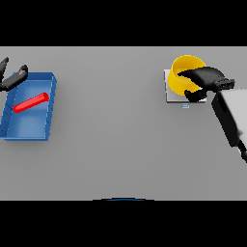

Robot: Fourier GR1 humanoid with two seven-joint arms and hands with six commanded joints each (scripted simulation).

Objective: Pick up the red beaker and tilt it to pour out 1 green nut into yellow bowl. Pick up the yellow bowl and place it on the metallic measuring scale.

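Right arm: closest thing to the camera, a white and grey forearm that came in from the lower right and reached up toward the far right of the grey counter.
Right hand: the dark right hand was wrapped over the near rim of the round yellow bowl, fingers curled round it, so clamped on the bowl as far as I could tell.
Bowl spot: it sat on the flat square metallic measuring scale, so looked like the placing part was basically done.
Next bit, my guess: let go gently and lift straight up, so the bowl doesn't slide off the plate.
Red beaker: the slim red beaker lay tilted on its side inside the blue rectangular tray at far left.
Left hand: the dark left hand hung just above the tray's far left corner, fingers spread, holding nothing.
Green nut: couldn't spot it anywhere.
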